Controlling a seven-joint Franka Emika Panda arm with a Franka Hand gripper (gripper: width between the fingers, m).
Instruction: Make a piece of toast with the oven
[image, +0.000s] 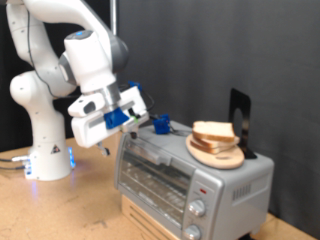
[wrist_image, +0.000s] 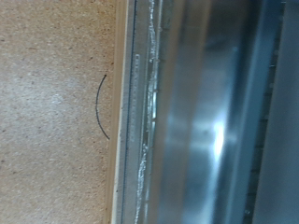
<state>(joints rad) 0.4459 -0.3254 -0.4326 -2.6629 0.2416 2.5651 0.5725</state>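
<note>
The pieces of toast (image: 213, 131), pale slices with brown crusts, lie on a round wooden plate (image: 216, 156) on top of the oven (image: 240, 185). The oven is silver-grey, and its glass door (image: 150, 178) looks closed. My gripper (image: 140, 120), with a blue part on its hand and dark fingertips, hangs just above the oven's top corner towards the exterior view's left, apart from the toast. The wrist view shows none of the fingers. It shows only a shiny metal edge of the oven (wrist_image: 206, 112) beside the wooden table (wrist_image: 47, 112).
Round knobs (image: 197, 208) run down the oven's front on the exterior view's right. A black upright object (image: 239, 115) stands behind the plate. The arm's white base (image: 50, 155) sits at the exterior view's left. A thin dark curved line (wrist_image: 101, 107) marks the tabletop.
</note>
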